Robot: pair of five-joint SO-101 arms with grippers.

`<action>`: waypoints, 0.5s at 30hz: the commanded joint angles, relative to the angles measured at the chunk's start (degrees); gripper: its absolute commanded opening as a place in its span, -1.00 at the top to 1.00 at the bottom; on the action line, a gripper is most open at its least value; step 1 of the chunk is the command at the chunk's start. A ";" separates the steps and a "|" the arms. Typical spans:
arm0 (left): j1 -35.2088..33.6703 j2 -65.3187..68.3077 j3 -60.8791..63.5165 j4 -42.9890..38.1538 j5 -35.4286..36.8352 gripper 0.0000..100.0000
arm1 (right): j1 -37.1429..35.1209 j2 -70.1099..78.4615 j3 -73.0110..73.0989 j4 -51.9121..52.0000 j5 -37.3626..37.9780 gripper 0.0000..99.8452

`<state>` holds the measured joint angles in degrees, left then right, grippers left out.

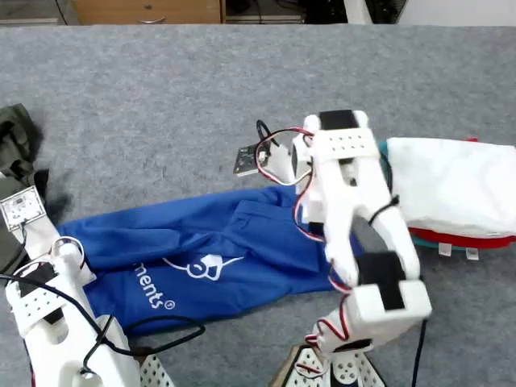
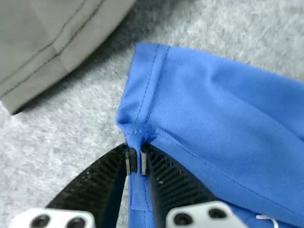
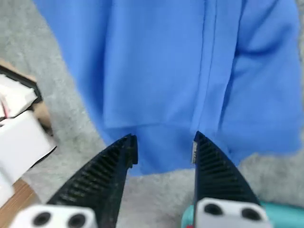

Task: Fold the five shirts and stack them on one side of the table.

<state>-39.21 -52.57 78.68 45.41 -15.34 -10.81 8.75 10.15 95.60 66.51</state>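
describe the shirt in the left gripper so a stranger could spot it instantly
On the grey table, look between the white-topped folded stack at one end and the crumpled olive shirt at the other. The blue shirt lies stretched out there, the only bright blue one, with white print, its corner pinched by the left gripper.

The worktop I work at is covered edge to edge in rough grey felt-like fabric. In my wrist views the same grey nap shows close up. Beyond its far edge, at about eleven o'clock in the high view, stands a light wooden drawer front with a thin metal handle. Towards one o'clock lies a dark recess holding black shapes I cannot make out. A pale surface sits at two o'clock.
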 commanded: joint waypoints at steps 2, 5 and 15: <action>0.79 -0.75 -0.09 -0.79 0.09 0.96 | -1.10 5.05 -2.42 -3.52 -0.26 0.62; 0.79 -0.66 -0.09 -0.79 0.09 0.96 | -1.01 8.40 -4.26 -3.69 0.18 0.68; 0.88 -0.66 -0.09 -0.88 0.09 0.96 | 0.66 16.31 -13.85 -1.05 1.32 0.72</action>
<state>-39.03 -52.57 78.68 45.41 -15.34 -10.81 24.40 0.04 92.88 67.21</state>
